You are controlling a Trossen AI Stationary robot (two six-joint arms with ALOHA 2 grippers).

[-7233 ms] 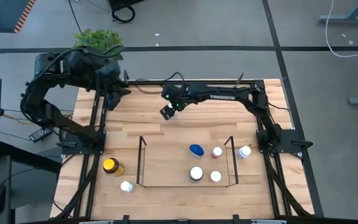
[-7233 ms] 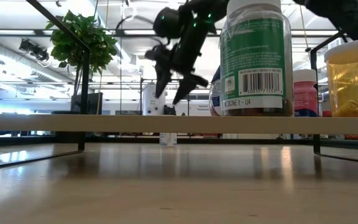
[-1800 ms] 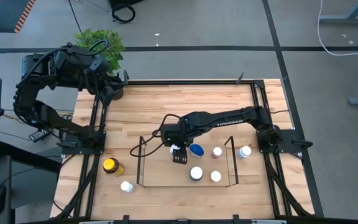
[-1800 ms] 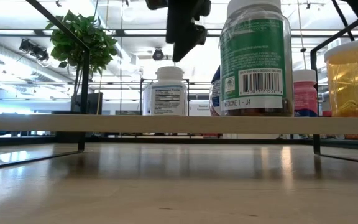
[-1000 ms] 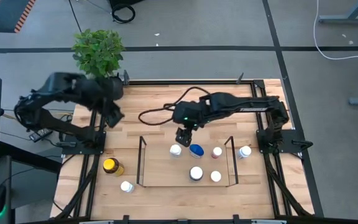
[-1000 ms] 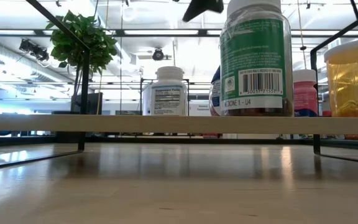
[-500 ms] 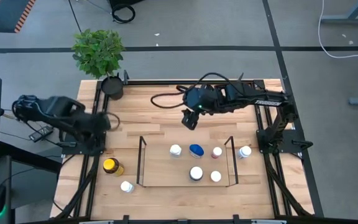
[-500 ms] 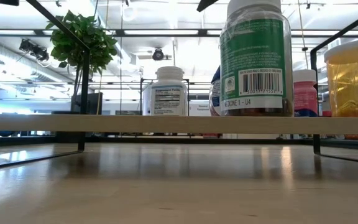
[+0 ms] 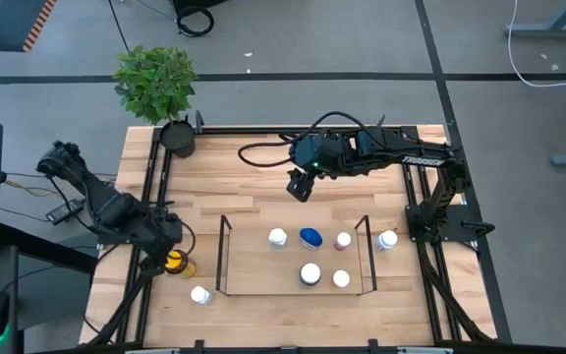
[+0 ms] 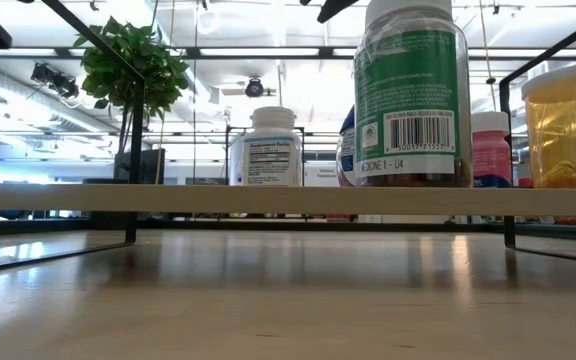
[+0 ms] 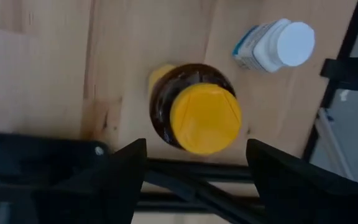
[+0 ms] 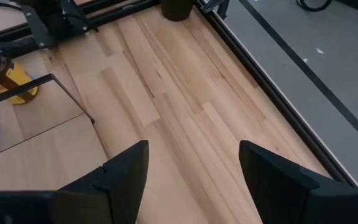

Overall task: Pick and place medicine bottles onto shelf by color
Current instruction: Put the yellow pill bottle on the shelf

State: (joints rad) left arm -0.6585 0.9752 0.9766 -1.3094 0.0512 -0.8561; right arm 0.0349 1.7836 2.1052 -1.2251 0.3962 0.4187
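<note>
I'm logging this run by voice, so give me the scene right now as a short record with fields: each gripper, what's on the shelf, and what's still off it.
left gripper: open, over the amber yellow-lidded jar
right gripper: open, empty, above bare table beyond the shelf
on shelf: five bottles: blue-capped, pink-capped, three white-capped
off shelf: amber jar, white-capped bottle on the left; white-capped bottle on the right
other: potted plant at the table's far left corner
</note>
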